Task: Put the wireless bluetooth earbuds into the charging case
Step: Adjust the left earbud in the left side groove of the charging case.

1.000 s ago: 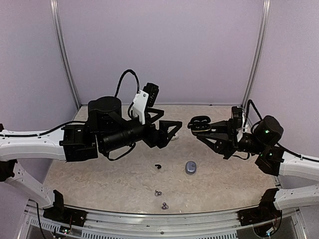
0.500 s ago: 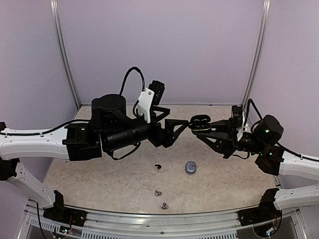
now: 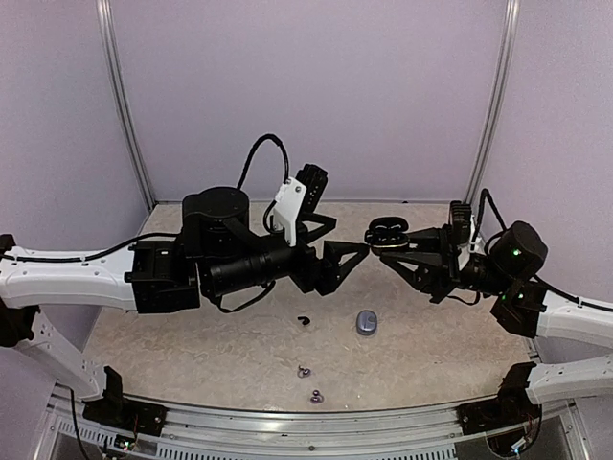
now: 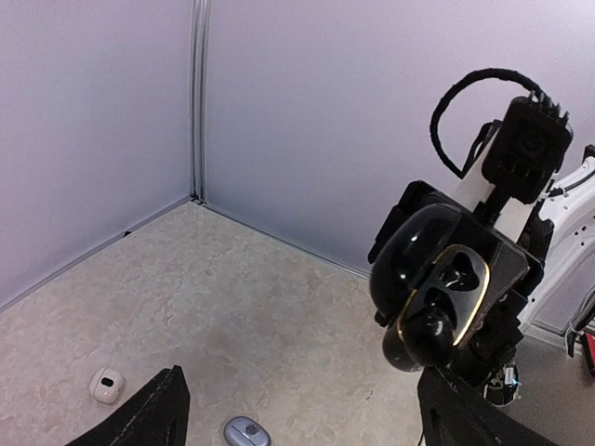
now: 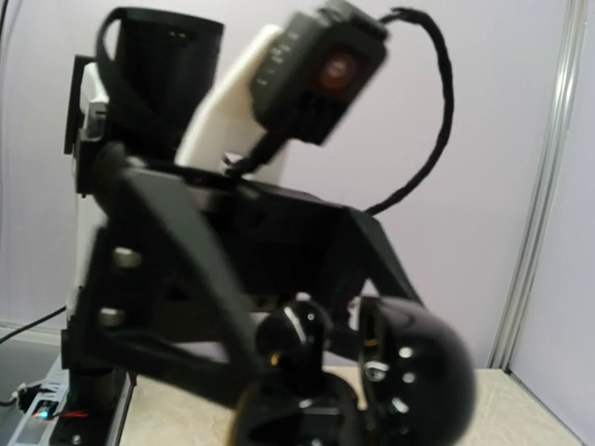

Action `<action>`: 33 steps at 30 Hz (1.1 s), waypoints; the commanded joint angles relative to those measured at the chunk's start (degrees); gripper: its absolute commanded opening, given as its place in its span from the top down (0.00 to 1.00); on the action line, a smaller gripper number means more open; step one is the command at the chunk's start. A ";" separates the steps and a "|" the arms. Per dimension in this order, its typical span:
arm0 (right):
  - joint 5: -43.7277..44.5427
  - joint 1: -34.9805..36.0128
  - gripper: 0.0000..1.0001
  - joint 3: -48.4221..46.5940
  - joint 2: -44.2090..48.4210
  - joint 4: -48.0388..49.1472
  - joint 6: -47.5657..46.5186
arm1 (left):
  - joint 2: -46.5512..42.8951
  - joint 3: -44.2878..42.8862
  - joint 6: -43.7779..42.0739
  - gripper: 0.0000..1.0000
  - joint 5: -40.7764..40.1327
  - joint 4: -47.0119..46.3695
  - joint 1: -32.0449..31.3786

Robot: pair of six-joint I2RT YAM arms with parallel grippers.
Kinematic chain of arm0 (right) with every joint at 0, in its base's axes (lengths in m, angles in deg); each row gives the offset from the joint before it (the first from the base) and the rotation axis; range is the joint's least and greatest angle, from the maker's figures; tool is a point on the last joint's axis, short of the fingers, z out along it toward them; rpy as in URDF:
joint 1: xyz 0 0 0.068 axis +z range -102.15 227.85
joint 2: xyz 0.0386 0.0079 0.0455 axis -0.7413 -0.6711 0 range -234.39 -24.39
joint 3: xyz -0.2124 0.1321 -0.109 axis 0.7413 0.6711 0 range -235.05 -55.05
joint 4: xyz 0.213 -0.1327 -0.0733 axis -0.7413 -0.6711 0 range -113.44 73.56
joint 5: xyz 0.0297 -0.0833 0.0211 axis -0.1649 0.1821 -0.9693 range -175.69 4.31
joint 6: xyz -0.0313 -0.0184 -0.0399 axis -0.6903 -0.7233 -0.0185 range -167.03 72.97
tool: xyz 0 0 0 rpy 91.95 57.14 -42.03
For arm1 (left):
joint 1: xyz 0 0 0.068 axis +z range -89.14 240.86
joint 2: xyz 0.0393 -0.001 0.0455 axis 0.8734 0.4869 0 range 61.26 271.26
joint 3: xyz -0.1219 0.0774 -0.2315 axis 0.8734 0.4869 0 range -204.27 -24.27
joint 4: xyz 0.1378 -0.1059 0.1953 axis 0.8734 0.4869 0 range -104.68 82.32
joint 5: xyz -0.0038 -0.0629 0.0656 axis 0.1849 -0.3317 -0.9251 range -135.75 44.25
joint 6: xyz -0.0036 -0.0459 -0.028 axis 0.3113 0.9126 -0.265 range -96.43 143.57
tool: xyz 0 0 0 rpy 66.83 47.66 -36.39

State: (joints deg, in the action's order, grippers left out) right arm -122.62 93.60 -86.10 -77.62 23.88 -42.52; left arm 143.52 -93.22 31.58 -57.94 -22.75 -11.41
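Charging case (image 4: pixel 437 288) clamped in right hand (image 3: pixel 395 251), aloft, lid open toward left hand (image 3: pixel 347 244) for access. Left hand spread apart, empty. Earbuds (image 3: pixel 304 320) loose on table (image 3: pixel 192 355).

A black case (image 3: pixel 386 231) bars the way beyond the left gripper's (image 3: pixel 351 237) spread jaws.

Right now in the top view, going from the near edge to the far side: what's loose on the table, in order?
First a silvery earbud → second silvery earbud → grey case. The black earbud lies level with the grey case, so it has no clear place in the order.
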 commanded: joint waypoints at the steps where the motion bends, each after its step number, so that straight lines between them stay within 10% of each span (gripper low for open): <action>1: 1.42 0.34 1.00 0.18 0.43 -0.07 0.91 | 0.27 -1.84 -1.89 0.15 4.01 -2.40 -1.64; 33: -3.94 0.39 1.00 0.76 -0.42 2.57 3.01 | -0.43 -1.13 0.77 0.19 6.38 -3.21 1.45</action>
State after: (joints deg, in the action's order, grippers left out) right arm -125.52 93.60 -85.48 -77.84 24.20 -40.49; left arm 142.05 -92.06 32.54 -53.52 -24.78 -9.46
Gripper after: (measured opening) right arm 0.233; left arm 0.808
